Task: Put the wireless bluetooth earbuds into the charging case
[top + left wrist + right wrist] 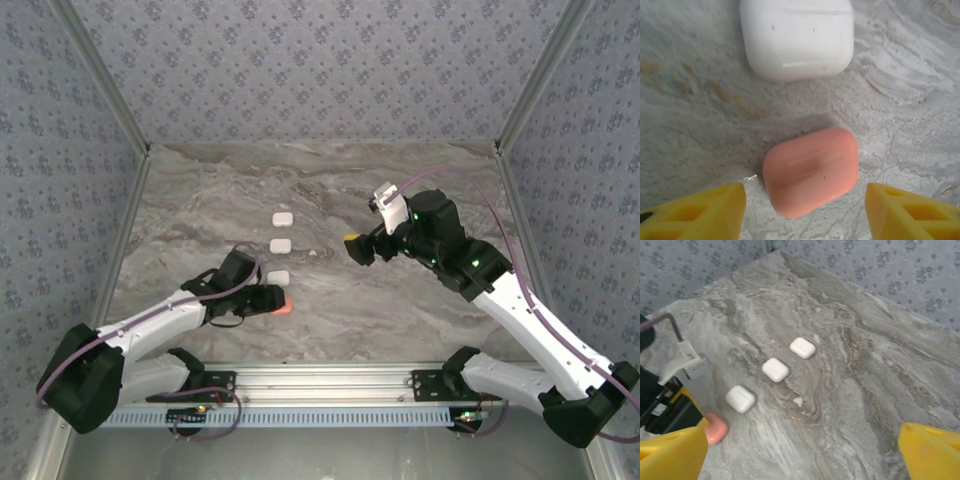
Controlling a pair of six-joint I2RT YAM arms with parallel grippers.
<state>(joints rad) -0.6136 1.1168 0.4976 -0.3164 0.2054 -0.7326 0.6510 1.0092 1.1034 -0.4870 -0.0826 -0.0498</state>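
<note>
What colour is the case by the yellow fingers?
Coral pink case, clearest in left wrist view.

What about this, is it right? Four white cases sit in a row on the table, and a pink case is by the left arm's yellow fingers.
Not quite. The row has three white cases, not four; the right wrist view shows them clearly. The rest holds: the pink case is by the yellow fingers of the left gripper.

Top external sat high behind the bases, looking toward 12 o'clock over the whole table (420,310). Left wrist looked down, very close on coral case (811,171). Right wrist, farther off, faced between 10 and 11 o'clock; both shared that case and nearest white case (740,399).
</note>
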